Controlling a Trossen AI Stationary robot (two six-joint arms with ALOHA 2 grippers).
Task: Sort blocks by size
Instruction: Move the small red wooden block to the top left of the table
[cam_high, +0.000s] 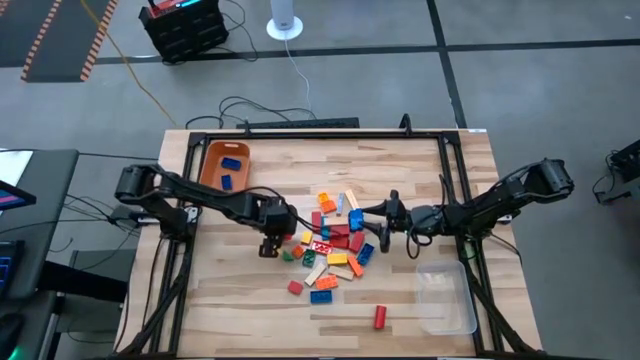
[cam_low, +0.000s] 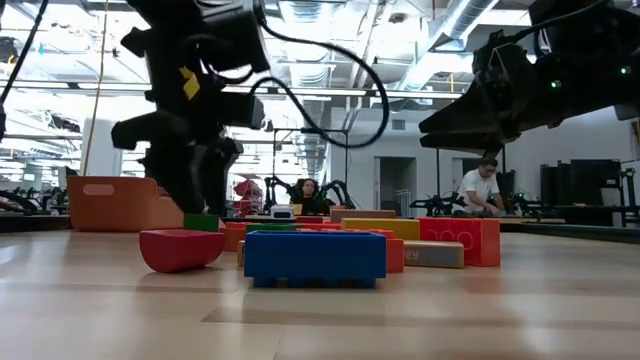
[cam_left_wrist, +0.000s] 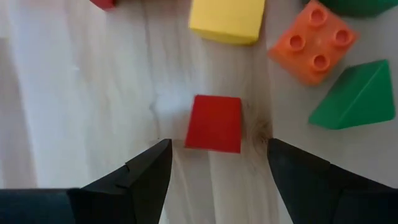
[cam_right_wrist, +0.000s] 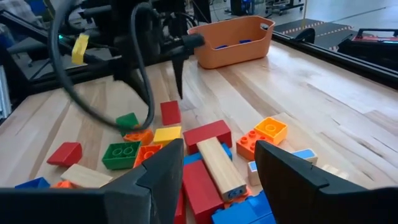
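Blocks (cam_high: 335, 243) on pale wooden table (cam_high: 240, 300), grey concrete floor (cam_high: 560, 100) around

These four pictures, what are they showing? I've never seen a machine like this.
It is a robot with two dark arms at a wooden table, seen at one moment. One camera looks down from above, one sits at table height, and one rides on each wrist. A pile of small plastic toy blocks in many colours lies mid-table, with an orange plastic bin already holding blue ones and a clear plastic tray. The left gripper hangs over a small red cube block, fingers open on either side, not yet gripping. The right gripper waits open above the pile, holding nothing.
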